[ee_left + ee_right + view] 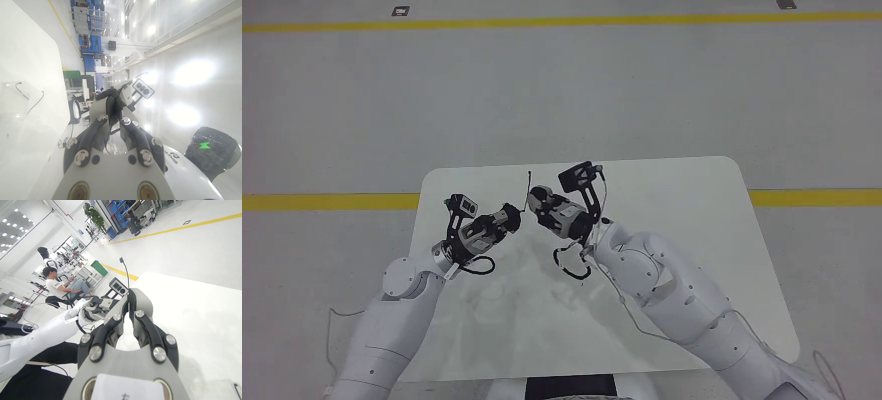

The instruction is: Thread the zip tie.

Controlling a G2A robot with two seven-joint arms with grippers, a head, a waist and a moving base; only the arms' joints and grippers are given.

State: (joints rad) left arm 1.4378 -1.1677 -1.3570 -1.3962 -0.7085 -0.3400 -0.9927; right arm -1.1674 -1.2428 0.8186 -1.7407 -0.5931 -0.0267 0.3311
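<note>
Top view: you see both arms meeting over the far half of the white table (692, 210), the left gripper (510, 215) and the right gripper (538, 203) tip to tip and just beside each other. The zip tie (529, 186) is a thin black strand that stands out of the right gripper's tips and points toward the table's far edge. Right wrist view: your right gripper (129, 298) has its fingers (136, 300) pressed narrow, with the strand pinched between the ribbed pads. The free length runs on past the tips, slightly bowed, and ends in a small square head (121, 260) held in the air above the table's edge. The left arm's wrist lies just beside these tips. Left wrist view: your left gripper (112, 96) has its dark fingertips drawn together with no gap showing. You cannot tell whether the tie's tail lies between them, since the tips hide that spot. Just past them sits the right arm's wrist, with the tie's head end sticking out beyond it. Farther off on the table stands a clear plastic piece (11, 98) bearing two thin black curved strands (35, 103), well apart from both grippers. A yellow floor line (332, 201) runs behind the table.
</note>
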